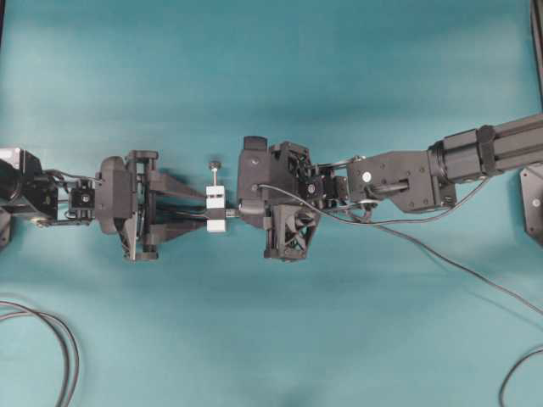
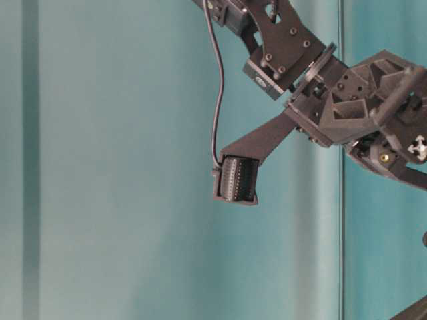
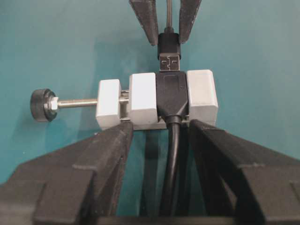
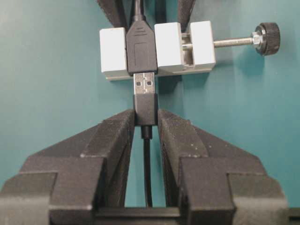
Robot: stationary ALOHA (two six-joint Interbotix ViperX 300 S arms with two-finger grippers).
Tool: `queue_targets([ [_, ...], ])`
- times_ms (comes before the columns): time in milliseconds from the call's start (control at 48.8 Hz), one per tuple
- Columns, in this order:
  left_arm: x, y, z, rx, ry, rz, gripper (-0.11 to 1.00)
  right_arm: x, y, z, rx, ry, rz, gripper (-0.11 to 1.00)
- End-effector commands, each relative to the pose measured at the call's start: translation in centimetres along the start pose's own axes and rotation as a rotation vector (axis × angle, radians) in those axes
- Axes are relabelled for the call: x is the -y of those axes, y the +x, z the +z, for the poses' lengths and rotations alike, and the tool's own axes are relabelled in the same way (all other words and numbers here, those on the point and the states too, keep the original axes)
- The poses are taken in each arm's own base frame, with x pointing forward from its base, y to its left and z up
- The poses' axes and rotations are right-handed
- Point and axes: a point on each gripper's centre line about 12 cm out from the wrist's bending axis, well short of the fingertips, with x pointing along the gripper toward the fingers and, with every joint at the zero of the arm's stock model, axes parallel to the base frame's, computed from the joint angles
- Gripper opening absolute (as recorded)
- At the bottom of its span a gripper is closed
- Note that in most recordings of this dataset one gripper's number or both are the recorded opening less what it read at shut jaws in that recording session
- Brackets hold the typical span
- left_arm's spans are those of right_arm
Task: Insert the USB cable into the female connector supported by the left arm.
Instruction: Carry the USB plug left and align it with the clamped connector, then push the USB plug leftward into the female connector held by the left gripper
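The female connector [image 3: 171,93] is a black socket clamped in a white block [image 3: 143,98] with a metal screw and black knob [image 3: 43,105]. It is held above the teal table [image 1: 271,68]. My left gripper [image 3: 161,129] stands open behind it, both fingertips [image 3: 117,133] against the block's back, and its cable tail runs between them. My right gripper [image 4: 146,115] is shut on the USB cable [image 4: 145,101] plug. The plug's metal tip [image 4: 145,84] is in line with the socket mouth and right at it, still mostly showing. From overhead, the block [image 1: 215,208] sits between left gripper [image 1: 202,209] and right gripper [image 1: 242,212].
Loose black cables curl at the table's lower left [image 1: 59,348] and lower right [image 1: 509,381]. Another cable [image 1: 441,254] trails from the right arm. A black mount [image 1: 533,203] sits at the right edge. The table-level view shows only arm parts and a ribbed pad [image 2: 237,179].
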Motion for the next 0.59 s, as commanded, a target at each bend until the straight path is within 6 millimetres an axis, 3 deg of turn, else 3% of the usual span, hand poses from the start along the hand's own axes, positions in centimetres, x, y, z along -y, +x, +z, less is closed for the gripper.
queue_targets([
  [0,-0.57,0.16,0.17,0.002,0.012,0.021,0.54,-0.15,-0.39,1.52,0.041,-0.003,0.004,0.2],
  [574,-0.52,0.08,0.1,-0.001,0.014,0.02,0.54,-0.21,-0.12,1.34,0.04,-0.004,0.006,0.2],
])
